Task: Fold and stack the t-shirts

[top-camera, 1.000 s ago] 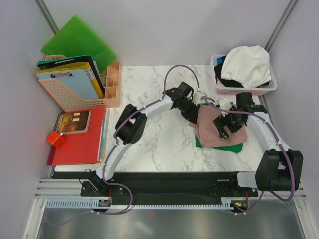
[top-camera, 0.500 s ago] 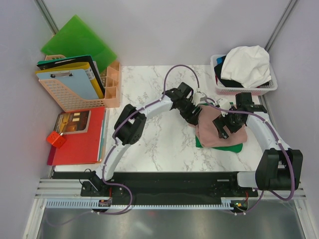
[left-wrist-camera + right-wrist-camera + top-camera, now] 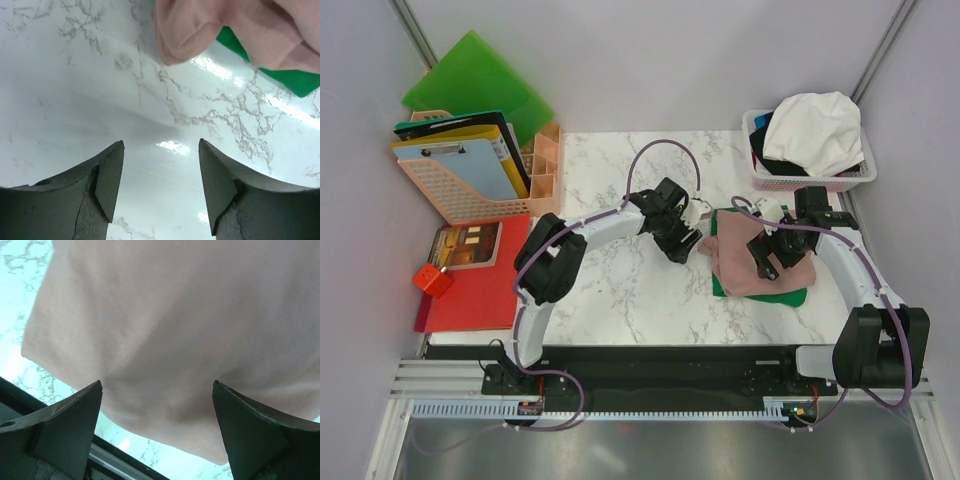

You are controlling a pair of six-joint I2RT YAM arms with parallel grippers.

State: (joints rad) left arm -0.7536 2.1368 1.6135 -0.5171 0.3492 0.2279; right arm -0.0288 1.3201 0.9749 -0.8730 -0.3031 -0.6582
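A dusty pink t-shirt (image 3: 735,272) lies folded on a green t-shirt (image 3: 782,296) at the right of the marble table. My left gripper (image 3: 680,248) stands open just left of this pile, over bare marble, with nothing between its fingers (image 3: 110,175). In the left wrist view the pink t-shirt's edge (image 3: 200,25) and a green corner (image 3: 295,80) lie ahead of it. My right gripper (image 3: 767,258) hovers open low over the pink t-shirt (image 3: 165,320); it grips nothing. A white t-shirt (image 3: 815,130) and a black one (image 3: 772,166) are heaped in the basket (image 3: 810,181).
The basket stands at the back right corner. On the left are a pink file rack (image 3: 470,185) with clipboards, a wooden organiser (image 3: 545,170), a green folder (image 3: 475,85), a red folder (image 3: 480,295) with a book (image 3: 465,245), and an orange cube (image 3: 433,280).
My left gripper has opened, let go of the pink t-shirt's left edge and drawn back to the left over the marble. The right arm has stayed in place.
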